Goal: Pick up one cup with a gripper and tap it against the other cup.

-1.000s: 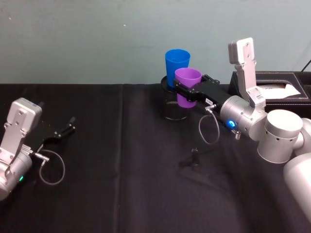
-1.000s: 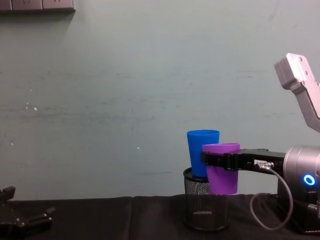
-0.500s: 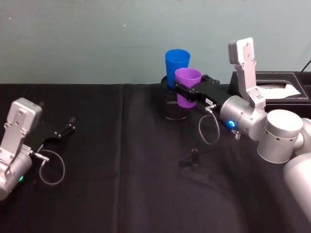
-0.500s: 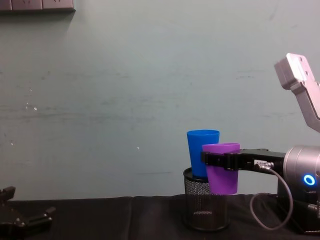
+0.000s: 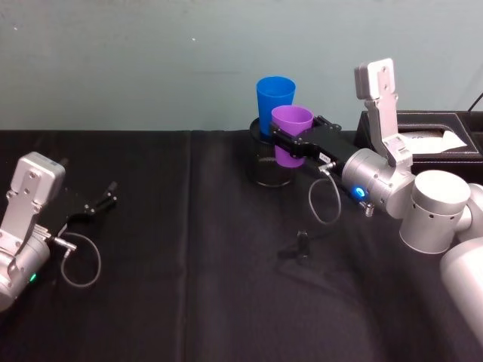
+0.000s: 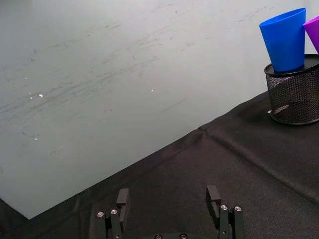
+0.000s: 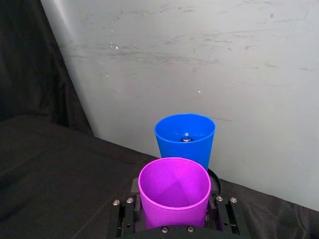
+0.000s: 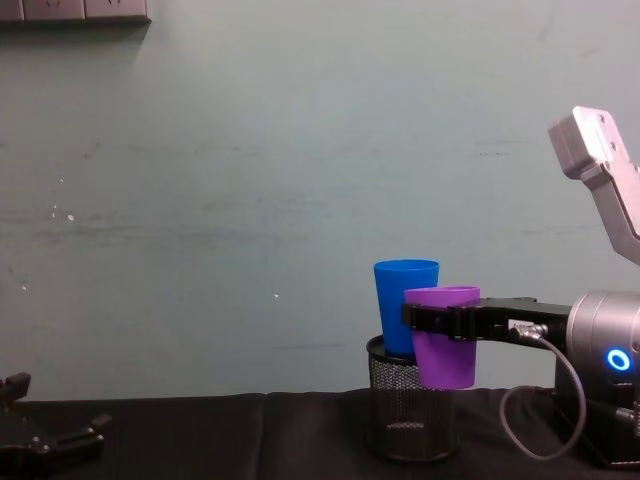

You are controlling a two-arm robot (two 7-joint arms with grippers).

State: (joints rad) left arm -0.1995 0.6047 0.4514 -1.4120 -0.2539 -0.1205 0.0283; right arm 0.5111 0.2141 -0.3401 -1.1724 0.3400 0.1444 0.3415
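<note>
Pale green wall rose behind a bench (image 5: 189,286) draped in black cloth. On it, the purple cup (image 5: 290,136) was already lifted clear of the bench, held just beside the blue cup (image 5: 274,105), which stood upright on top of a black mesh holder (image 5: 266,167). So the pick-up looked done. In the chest view the purple cup (image 8: 443,337) overlapped the blue cup (image 8: 405,305) and hung in front of the holder's rim (image 8: 412,410); whether the two walls were touching or a sliver apart could not be told. The tap itself, or at least its finish, appeared to be what was left.

The right end effector (image 5: 296,145) was clamped around the purple cup below its rim, one flat finger on each side, as the right wrist view showed (image 7: 174,219). Well away from the mesh holder, near the bench's left edge, the left end effector (image 5: 98,204) lay idle, its fingers (image 6: 214,196) spread apart and holding nothing.
</note>
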